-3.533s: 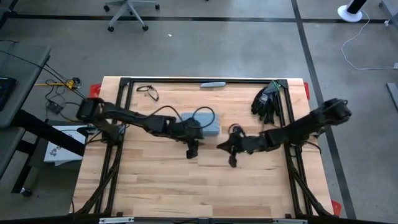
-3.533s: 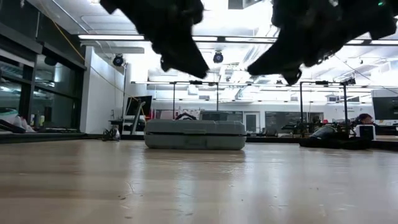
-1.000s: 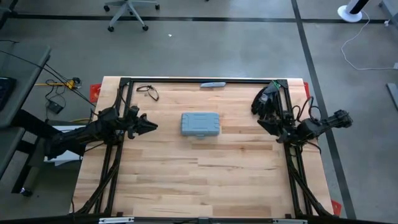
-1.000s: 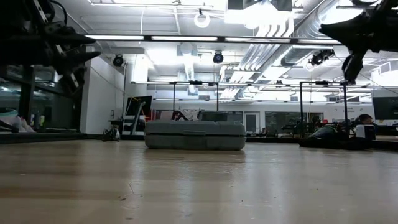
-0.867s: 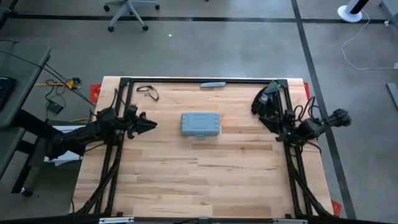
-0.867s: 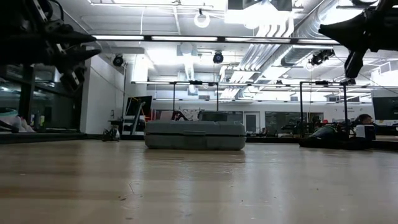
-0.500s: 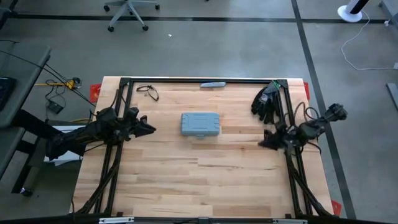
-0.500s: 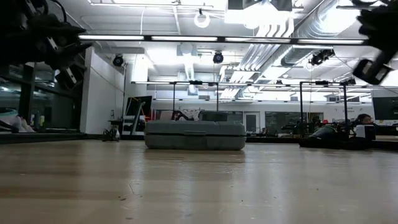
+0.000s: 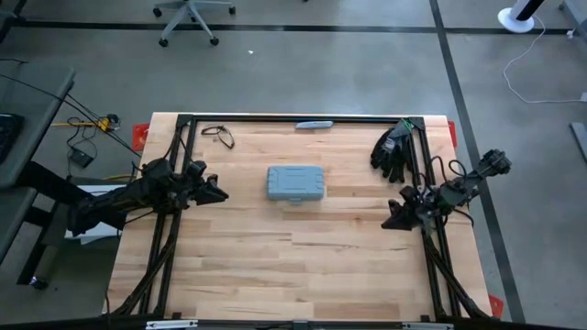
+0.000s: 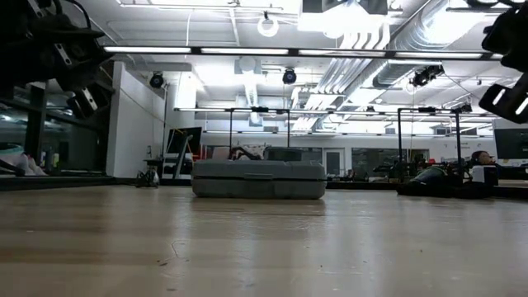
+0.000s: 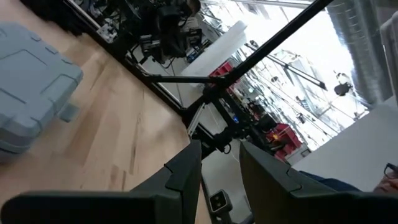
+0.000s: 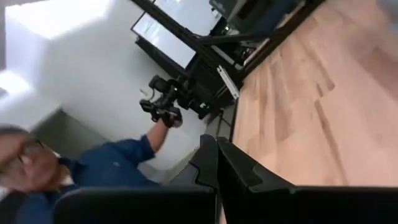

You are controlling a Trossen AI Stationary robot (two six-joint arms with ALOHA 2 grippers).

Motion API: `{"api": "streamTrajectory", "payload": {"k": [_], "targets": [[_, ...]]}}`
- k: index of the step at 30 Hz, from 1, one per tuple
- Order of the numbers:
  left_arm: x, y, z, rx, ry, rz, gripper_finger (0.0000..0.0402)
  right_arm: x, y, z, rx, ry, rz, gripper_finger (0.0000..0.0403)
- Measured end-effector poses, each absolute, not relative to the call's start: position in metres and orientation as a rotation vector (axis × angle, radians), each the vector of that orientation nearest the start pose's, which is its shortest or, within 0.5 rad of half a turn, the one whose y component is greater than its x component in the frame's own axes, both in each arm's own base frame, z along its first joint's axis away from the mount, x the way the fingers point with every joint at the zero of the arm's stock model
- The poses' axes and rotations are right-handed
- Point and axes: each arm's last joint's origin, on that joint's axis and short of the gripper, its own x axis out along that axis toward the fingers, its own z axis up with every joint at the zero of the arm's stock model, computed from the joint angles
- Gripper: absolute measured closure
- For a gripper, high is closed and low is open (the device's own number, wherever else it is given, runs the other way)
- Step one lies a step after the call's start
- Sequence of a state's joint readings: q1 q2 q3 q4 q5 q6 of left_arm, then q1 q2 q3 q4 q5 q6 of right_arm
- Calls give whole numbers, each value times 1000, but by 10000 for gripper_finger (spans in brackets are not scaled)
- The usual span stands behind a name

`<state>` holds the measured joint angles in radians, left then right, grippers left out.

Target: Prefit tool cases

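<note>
The blue-grey tool case (image 9: 295, 183) lies shut and flat on its base at the table's middle, toward the far side. It also shows in the low view (image 10: 259, 179) and in the left wrist view (image 11: 28, 81). My left gripper (image 9: 218, 192) hovers near the left edge, pointing toward the case, fingers slightly open (image 11: 221, 158). My right gripper (image 9: 387, 220) hovers by the right edge, nearer than the gloves, and is shut (image 12: 217, 152). Neither touches anything.
Black gloves (image 9: 393, 151) lie at the far right. A slim grey-blue bar (image 9: 314, 124) sits on the far edge, and a black looped thing (image 9: 218, 135) at the far left. A black frame (image 9: 275, 117) rings the table. A person in blue (image 12: 93, 180) stands beyond it.
My right gripper has swung from near the case out to the table's right edge, staying shut. My left gripper has risen and swung from near the case out to the left edge. The case has not moved.
</note>
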<state>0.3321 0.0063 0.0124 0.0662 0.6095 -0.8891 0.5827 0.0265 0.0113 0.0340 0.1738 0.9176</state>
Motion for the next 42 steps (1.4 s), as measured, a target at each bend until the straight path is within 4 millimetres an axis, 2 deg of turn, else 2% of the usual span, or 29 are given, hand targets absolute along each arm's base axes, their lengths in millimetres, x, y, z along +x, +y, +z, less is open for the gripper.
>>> {"api": "streamTrajectory", "payload": {"k": [6, 13, 16, 23, 32, 35, 42], "targets": [[92, 14, 173, -849, 63, -287, 300, 85, 48, 169, 664, 108, 370, 403], [92, 14, 173, -849, 60, -281, 300, 91, 35, 171, 354, -20, 108, 403], [92, 14, 173, -849, 60, -281, 300, 92, 31, 172, 361, -34, 60, 403], [92, 15, 173, -849, 59, -279, 300, 94, 29, 172, 582, -4, 167, 403], [92, 15, 173, -849, 59, -280, 300, 96, 20, 172, 588, -30, 83, 403], [93, 13, 173, -849, 66, -295, 300, 97, 17, 170, 555, -13, 45, 403], [93, 8, 173, -848, 91, -349, 300, 98, 11, 169, 332, -23, -21, 403]]}}
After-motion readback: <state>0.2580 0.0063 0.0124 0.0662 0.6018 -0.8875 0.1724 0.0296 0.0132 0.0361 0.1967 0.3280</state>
